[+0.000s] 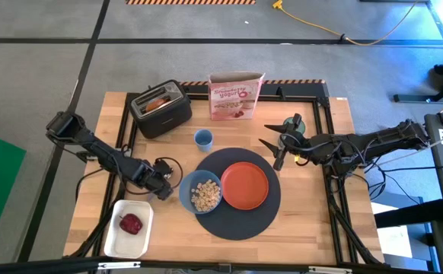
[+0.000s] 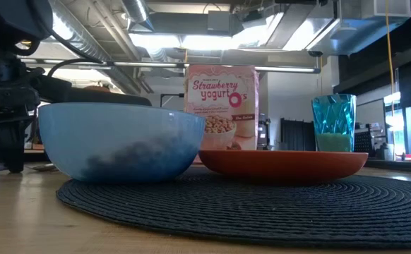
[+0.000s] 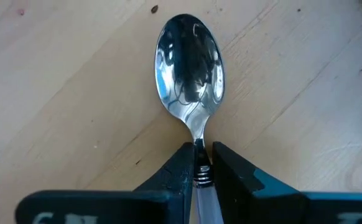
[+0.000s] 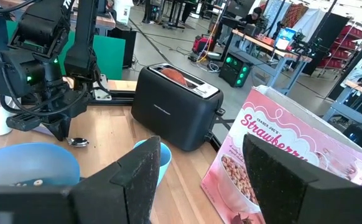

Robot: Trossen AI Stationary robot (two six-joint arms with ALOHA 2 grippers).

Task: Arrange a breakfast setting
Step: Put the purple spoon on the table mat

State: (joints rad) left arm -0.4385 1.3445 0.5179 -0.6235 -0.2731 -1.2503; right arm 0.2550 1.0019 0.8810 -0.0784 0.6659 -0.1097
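Note:
A metal spoon [image 3: 190, 62] lies hollow side up on the wood left of the blue bowl [image 1: 202, 194], which holds cereal [image 1: 205, 195]. My left gripper [image 1: 163, 186] is shut on the spoon. The bowl and an orange plate [image 1: 244, 185] sit on the round dark-grey mat [image 1: 237, 221]. The translucent green cup [image 1: 292, 124] stands on the wood at the mat's far right, beside my right gripper [image 1: 275, 144], which is open and empty. A red bell pepper [image 1: 132, 223] lies in a white tray. Toast [image 1: 157, 103] sticks out of the black toaster. My left gripper pinches the spoon's handle just behind the neck [image 3: 199, 163] between its two fingers. The handle runs back between the fingers, along them. The fingers slant down from the table's left. The spoon's bowl [image 4: 78, 142] lies low at the wooden top, pointing away from the gripper.
A black toaster [image 1: 160, 109] and a pink cereal box [image 1: 235, 95] stand at the far side. A small blue cup [image 1: 203, 138] stands between the toaster and the mat. A white tray [image 1: 126, 228] sits at the near left corner. Cables hang off both arms.

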